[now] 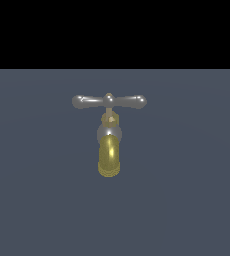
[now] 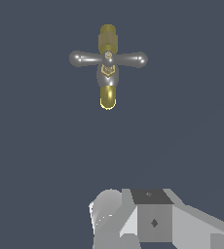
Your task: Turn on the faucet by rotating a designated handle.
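The faucet (image 1: pixel 109 152) stands alone on the dark grey floor, its yellow-brass spout curving toward the camera under a silver collar. Its handle (image 1: pixel 127 101), a silver crossbar with two knobbed arms and a central bulb, lies level across the top, pointing to the exterior view's left and right. The wrist view looks down on the faucet (image 2: pixel 107 95) from some way off, with the handle (image 2: pixel 128 59) lying across the brass stem. Gripper fingers show only in the wrist view. A pale grey blocky part of the arm (image 2: pixel 153 221) fills the wrist picture's edge, far from the faucet.
Flat dark grey floor (image 1: pixel 187 200) surrounds the faucet on every side, with a black background beyond its far edge.
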Tool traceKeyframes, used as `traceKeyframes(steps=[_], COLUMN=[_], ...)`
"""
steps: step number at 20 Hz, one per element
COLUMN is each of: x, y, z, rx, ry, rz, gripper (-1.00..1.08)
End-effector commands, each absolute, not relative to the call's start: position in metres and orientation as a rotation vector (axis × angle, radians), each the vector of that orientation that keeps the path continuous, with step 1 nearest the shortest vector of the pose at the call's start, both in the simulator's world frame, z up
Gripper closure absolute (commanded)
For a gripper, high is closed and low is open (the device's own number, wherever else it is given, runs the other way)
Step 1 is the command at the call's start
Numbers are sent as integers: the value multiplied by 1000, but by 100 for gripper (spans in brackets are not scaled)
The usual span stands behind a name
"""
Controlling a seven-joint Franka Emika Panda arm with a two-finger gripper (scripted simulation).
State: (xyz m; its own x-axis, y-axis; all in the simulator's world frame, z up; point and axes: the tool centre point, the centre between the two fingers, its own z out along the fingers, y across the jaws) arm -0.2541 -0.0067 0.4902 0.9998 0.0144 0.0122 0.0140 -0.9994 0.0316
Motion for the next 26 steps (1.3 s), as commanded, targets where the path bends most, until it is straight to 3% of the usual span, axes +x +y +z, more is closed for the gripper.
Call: traceKeyframes(steps=[1,13,26], x=[-254,-249,-227], y=[-7,-17,-48], z=[490,474,421], rx=[3110,3107,3060], ry=[22,157,586], rz=[19,18,15], gripper=[108,108,108])
